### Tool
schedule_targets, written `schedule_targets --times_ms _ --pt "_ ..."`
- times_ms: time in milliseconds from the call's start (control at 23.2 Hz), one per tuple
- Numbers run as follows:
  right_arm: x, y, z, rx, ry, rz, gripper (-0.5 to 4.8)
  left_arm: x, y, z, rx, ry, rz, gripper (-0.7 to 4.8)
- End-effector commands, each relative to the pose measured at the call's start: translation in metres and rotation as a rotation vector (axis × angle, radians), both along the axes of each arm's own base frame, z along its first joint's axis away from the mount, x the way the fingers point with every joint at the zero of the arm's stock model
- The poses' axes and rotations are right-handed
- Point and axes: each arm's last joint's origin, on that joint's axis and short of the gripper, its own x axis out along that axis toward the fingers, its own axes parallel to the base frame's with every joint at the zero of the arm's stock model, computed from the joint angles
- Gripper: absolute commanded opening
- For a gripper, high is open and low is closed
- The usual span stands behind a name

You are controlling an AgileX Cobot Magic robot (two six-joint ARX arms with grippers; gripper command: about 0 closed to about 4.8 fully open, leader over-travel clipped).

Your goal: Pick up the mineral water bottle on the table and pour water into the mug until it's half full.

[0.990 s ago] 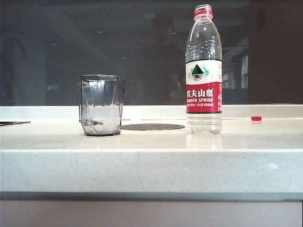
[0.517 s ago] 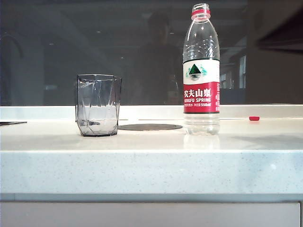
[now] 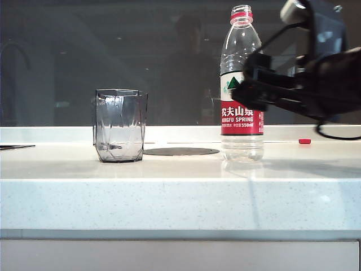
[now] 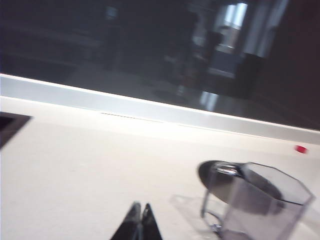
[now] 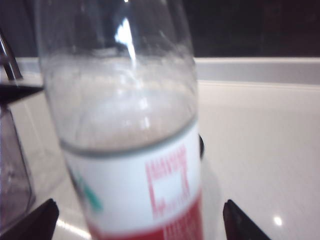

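The bottle point(image 3: 242, 84) stands upright on the white table point(image 3: 169, 197), to the right of the grey faceted mug point(image 3: 120, 125) and well apart from it, with a dark flat disc point(image 3: 181, 151) lying between them and a small red cap point(image 3: 305, 141) near the back ledge. The right gripper point(image 3: 248, 93) is level with the bottle's label, its jaws spread wide; in the right wrist view the two fingertips point(image 5: 35, 220) stand either side of the bottle point(image 5: 125, 125), clear of it, so nothing is held yet. The left gripper point(image 4: 140, 222) hangs low over the table near the mug point(image 4: 255, 202), its fingertips pressed together and empty. The bottle looks like thin clear plastic, probably soft enough to dent and squirt if squeezed hard (its cap is off, so that matters); it is likely light, with water point(image 3: 242, 149) visible only in the lowest part. The labelled middle band seems the best place to grip, being straight-sided and less slick than the bare plastic. The label reads "NONGFU SPRING" in white on red beneath Chinese characters and a green mountain logo; the smaller print is too fine to read.
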Motion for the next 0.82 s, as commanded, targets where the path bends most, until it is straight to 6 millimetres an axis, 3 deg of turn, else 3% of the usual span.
schedule_targets --times_ms 43,301,818 --pt "0.010 0.007 0.003 0.040 -0.062 0.002 4.79 0.000 -0.001 0.002 0.008 -0.011 -0.019 -0.05" --pt "0.021 0.015 0.007 0.033 -0.057 0.043 4.79 -0.001 -0.005 -0.003 0.020 0.041 -0.169 -0.05" --pt "0.025 0.016 0.004 0.014 -0.020 -0.010 4.79 0.000 -0.006 -0.014 -0.054 0.176 -0.205 -0.04"
